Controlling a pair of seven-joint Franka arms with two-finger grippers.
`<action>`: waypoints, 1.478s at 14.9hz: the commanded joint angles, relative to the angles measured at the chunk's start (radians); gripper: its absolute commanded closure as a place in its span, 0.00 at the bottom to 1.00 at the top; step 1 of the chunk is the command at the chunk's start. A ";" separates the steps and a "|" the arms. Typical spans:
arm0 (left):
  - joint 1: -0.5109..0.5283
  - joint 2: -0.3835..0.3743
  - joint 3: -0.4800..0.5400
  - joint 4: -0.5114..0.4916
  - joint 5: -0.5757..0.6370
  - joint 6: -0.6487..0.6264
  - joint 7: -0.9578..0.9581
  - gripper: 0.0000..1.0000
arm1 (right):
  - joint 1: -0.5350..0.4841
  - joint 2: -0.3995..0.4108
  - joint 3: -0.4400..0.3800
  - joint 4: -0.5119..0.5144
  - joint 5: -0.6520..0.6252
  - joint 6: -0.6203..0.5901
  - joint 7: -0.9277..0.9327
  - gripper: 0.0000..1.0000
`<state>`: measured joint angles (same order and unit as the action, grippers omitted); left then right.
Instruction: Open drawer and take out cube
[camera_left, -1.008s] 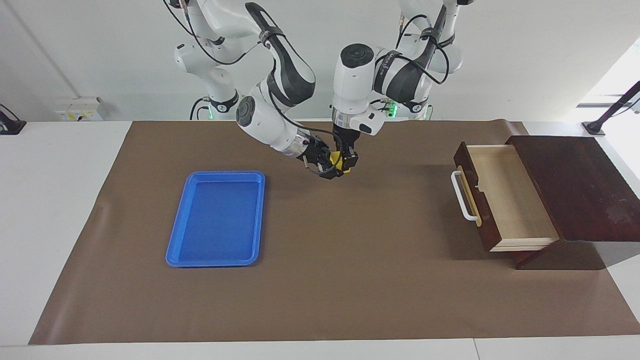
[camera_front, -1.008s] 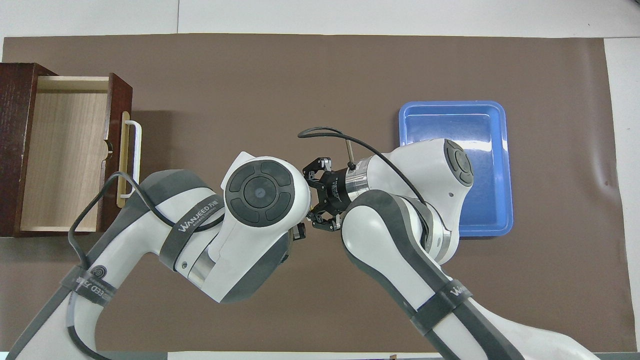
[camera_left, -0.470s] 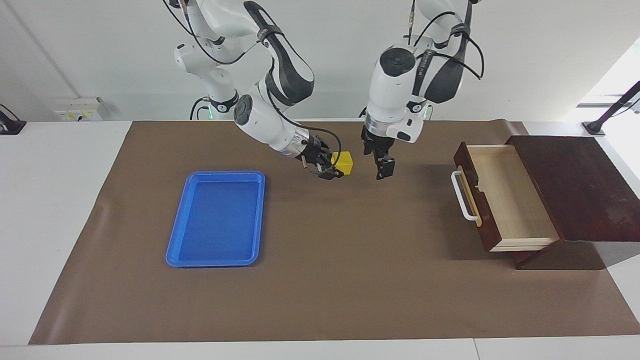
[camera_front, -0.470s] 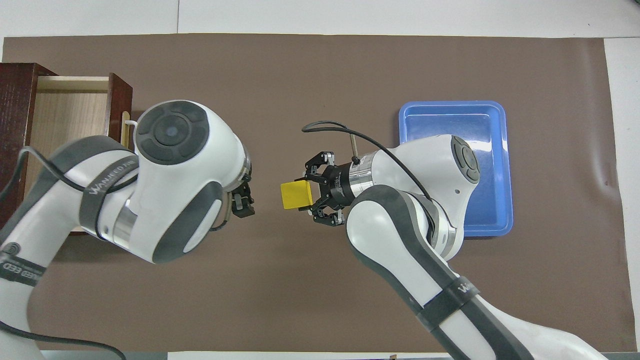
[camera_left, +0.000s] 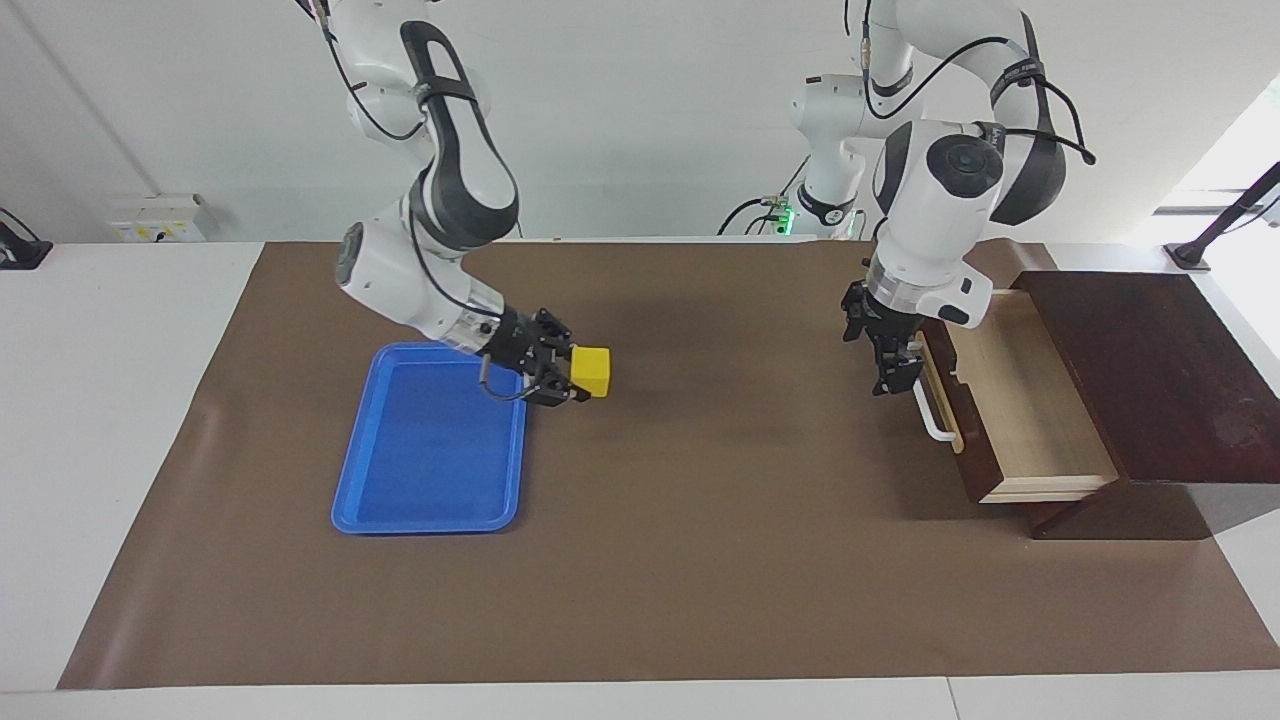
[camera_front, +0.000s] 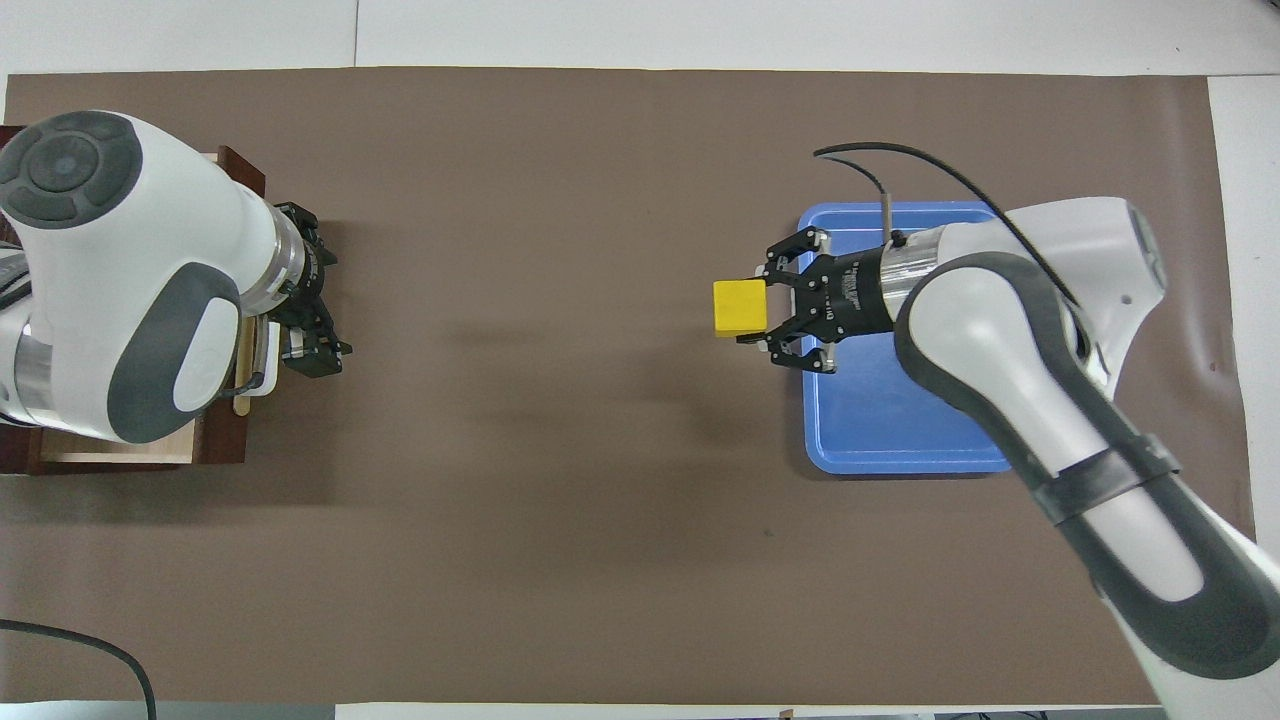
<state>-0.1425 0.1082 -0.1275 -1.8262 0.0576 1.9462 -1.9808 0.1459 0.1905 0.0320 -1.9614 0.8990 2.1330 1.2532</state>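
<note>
My right gripper (camera_left: 572, 376) is shut on the small yellow cube (camera_left: 591, 372) and holds it in the air over the brown mat, just beside the blue tray's edge. The gripper (camera_front: 768, 312) and the cube (camera_front: 740, 306) also show in the overhead view. The dark wood drawer (camera_left: 1020, 400) stands pulled open, its pale interior bare. My left gripper (camera_left: 893, 375) hangs open and empty in front of the drawer's white handle (camera_left: 930, 415). In the overhead view the left arm covers most of the drawer (camera_front: 120, 452), and the left gripper (camera_front: 312, 358) is beside its front.
The flat blue tray (camera_left: 430, 450) lies on the brown mat (camera_left: 700, 520) toward the right arm's end, with nothing in it. The dark wood box (camera_left: 1150, 370) sits at the left arm's end.
The left gripper let go of the cube and swung back to the drawer's front. The right gripper kept the cube and carried it toward the blue tray.
</note>
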 joint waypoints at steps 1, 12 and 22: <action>0.064 -0.002 -0.012 -0.038 0.021 0.057 0.100 0.00 | -0.116 -0.011 0.013 -0.010 -0.041 -0.060 -0.086 1.00; 0.242 -0.005 -0.012 -0.064 0.137 0.088 0.324 0.00 | -0.238 -0.020 0.009 -0.217 -0.081 -0.070 -0.326 1.00; 0.406 -0.013 -0.012 -0.079 0.137 0.097 0.504 0.00 | -0.235 -0.011 0.014 -0.323 -0.068 0.016 -0.403 1.00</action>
<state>0.2412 0.1140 -0.1366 -1.8723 0.1709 2.0197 -1.4897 -0.0835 0.1942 0.0363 -2.2631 0.8272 2.1313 0.8734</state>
